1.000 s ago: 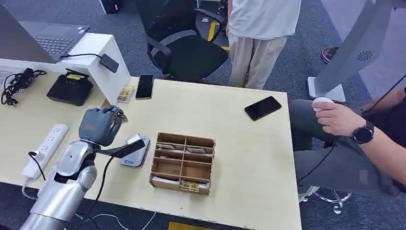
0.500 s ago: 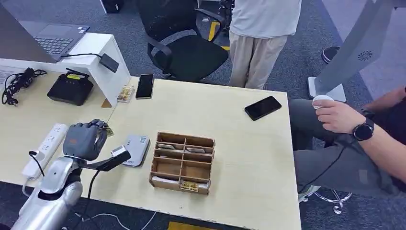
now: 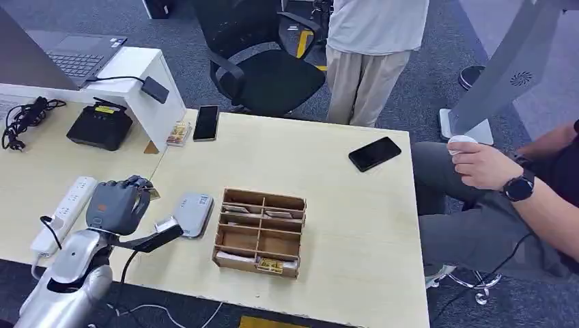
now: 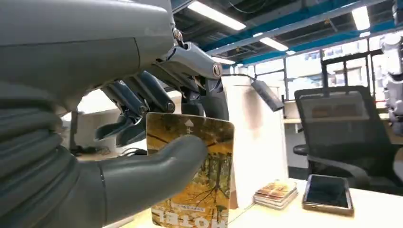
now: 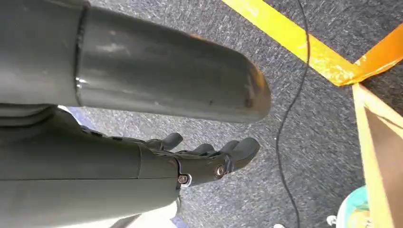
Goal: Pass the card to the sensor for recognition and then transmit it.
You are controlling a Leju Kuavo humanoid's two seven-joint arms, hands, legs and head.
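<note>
Left hand (image 3: 117, 203) raised, thumb and fingers (image 4: 142, 92) pinching card (image 4: 197, 166); right hand (image 5: 199, 159) hanging, empty, fingers loosely extended.

Office: desks, swivel chair (image 3: 270, 72), laptop (image 3: 75, 60).

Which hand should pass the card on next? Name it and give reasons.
Left. The left hand already grips the yellow forest-print hotel card above the table, beside the grey card sensor. The right hand hangs over the carpet, holding nothing.

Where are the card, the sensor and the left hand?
card (image 4: 199, 166): left wrist view, its printed face.
sensor (image 3: 192, 213): head view, its grey top.
left hand (image 3: 117, 203): head view, back of the hand.
</note>
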